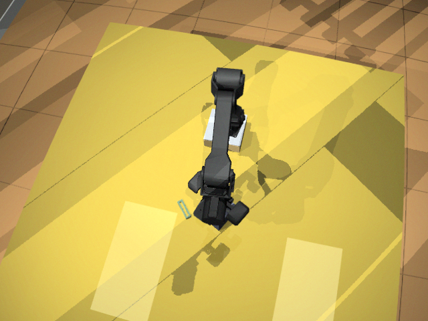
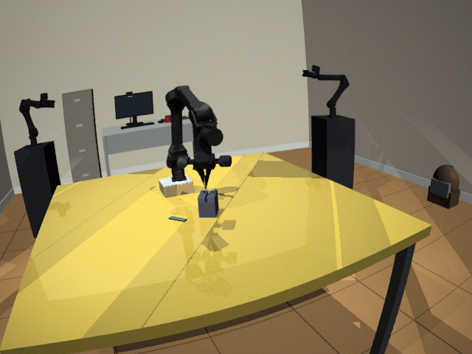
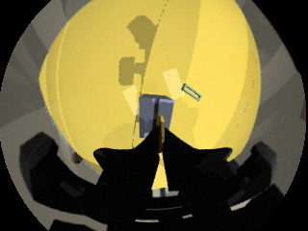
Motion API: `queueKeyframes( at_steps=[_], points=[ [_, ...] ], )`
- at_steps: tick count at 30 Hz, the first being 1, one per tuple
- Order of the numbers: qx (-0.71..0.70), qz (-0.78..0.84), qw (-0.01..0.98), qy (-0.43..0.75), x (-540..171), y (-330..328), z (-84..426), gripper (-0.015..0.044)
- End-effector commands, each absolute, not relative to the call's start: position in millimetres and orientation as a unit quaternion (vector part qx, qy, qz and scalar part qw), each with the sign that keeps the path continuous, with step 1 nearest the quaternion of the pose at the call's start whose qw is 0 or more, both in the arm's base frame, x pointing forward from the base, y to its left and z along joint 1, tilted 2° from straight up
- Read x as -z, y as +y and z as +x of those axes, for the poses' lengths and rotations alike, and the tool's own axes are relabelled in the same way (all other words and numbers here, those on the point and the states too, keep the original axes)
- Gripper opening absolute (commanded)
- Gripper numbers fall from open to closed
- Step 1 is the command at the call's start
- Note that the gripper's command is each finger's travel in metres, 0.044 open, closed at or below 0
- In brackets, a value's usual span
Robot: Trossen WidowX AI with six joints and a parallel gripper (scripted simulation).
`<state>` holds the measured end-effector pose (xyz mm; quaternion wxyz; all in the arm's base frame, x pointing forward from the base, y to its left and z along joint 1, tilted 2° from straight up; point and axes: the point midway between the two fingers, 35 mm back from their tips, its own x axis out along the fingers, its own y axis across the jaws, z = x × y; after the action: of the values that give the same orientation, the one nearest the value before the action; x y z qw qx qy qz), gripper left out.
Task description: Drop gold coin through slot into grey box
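Observation:
My gripper (image 2: 206, 186) (image 3: 158, 128) points down and is shut on the gold coin (image 3: 162, 126), which shows nearly edge-on in the wrist view. The fingertips are just above the rear part of the grey box (image 2: 208, 207) (image 3: 147, 115). The dark slot (image 3: 156, 110) runs along its lid, and the coin appears roughly in line with it, slightly to its right in the wrist view. The coin's lower edge and its exact height over the lid are hard to tell. The arm hides most of the box in the top view. The green holder (image 1: 188, 217) (image 2: 177, 218) is empty.
The white arm base (image 1: 208, 132) (image 2: 175, 189) stands behind the box on the yellow table (image 1: 138, 148) (image 2: 114, 243). The holder lies left of the box in the top and exterior views. Two other arms on dark pedestals and a desk stand beyond the table.

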<state>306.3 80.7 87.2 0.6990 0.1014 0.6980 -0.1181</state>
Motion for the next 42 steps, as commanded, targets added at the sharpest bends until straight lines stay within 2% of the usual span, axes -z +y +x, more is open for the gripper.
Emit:
queueKeyframes(
  at_steps=[1,42],
  points=[
    [0.117,0.1,0.699,0.698,-87.4,81.6,306.0,0.0],
    [0.117,0.101,0.699,0.698,-77.9,84.7,301.1,0.0]
  ],
)
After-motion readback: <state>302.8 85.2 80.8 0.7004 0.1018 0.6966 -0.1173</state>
